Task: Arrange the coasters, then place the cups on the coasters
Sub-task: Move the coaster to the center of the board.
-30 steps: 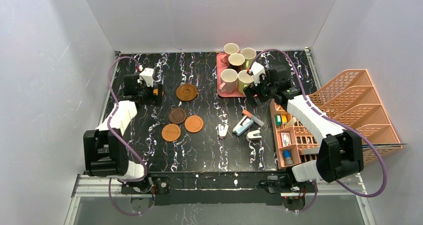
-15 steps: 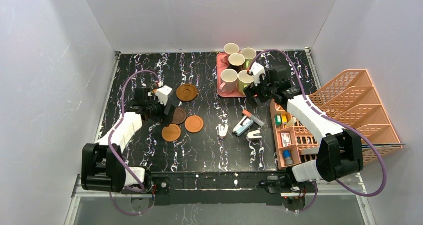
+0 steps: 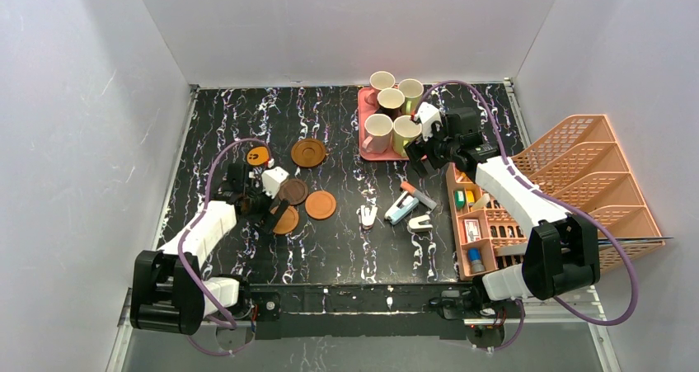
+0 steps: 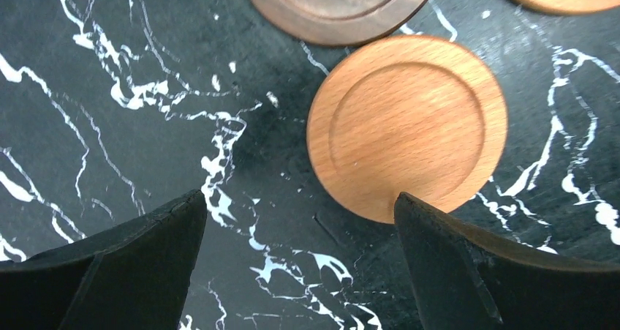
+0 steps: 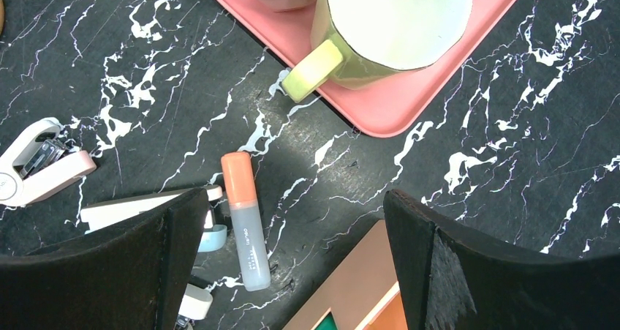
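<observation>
Five coasters lie on the left half of the black marbled counter (image 3: 346,248). A small orange one (image 3: 258,156) sits toward the upper left and a dark rimmed one (image 3: 308,152) is just right of it. Lower down is a cluster of three (a dark brown disc (image 3: 293,191), an orange disc (image 3: 321,204) and a second orange disc (image 3: 286,219)).

The left jaws stand wide open over the counter and hold nothing. In the left wrist view, that second orange disc lies just ahead of them, its near edge close to the right-hand tip; I cannot tell whether they touch.

All five cups crowd the pink tray (image 3: 363,116), upper centre-right of the top view. The right jaws, also spread wide and empty, hang just beside the yellow-green cup (image 5: 395,23) at the tray's lower right corner. Its handle sticks out past the tray's edge. An orange-capped marker (image 5: 245,227) lies below it on the counter.
</observation>
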Available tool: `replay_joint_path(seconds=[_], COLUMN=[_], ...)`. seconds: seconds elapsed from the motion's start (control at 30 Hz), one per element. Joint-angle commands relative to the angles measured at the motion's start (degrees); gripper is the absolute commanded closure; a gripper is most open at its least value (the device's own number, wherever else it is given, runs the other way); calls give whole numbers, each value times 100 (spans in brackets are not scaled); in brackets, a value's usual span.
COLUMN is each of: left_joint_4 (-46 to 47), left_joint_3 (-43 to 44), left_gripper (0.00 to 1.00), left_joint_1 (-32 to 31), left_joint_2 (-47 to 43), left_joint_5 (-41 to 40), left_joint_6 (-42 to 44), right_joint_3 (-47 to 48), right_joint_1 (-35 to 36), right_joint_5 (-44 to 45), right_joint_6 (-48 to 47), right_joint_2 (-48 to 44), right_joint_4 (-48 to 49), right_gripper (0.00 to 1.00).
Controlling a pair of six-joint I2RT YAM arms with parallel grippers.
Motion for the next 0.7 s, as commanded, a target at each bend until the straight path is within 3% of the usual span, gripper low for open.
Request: replay_joint_path(seconds=[0.0, 0.2, 0.43, 0.67], left_joint_4=[294, 589, 201, 513], left_joint_3=[-123, 113, 132, -106], left_gripper=[2, 2, 2, 2], left_joint_1=[-24, -14, -12, -13], left_joint_2=[-230, 106, 67, 288], left_joint_5=[-659, -934, -127, -904], left_joint_6=[-120, -497, -290, -142], right_joint_3=[114, 102, 101, 116], right_joint_1=[-35, -66, -89, -99], right_joint_5=[-126, -205, -261, -230], right_joint_6=[23, 25, 32, 37], right_joint_2=[-79, -151, -184, -167], right_joint_4=[-4, -3, -11, -20], right_gripper=[2, 2, 2, 2])
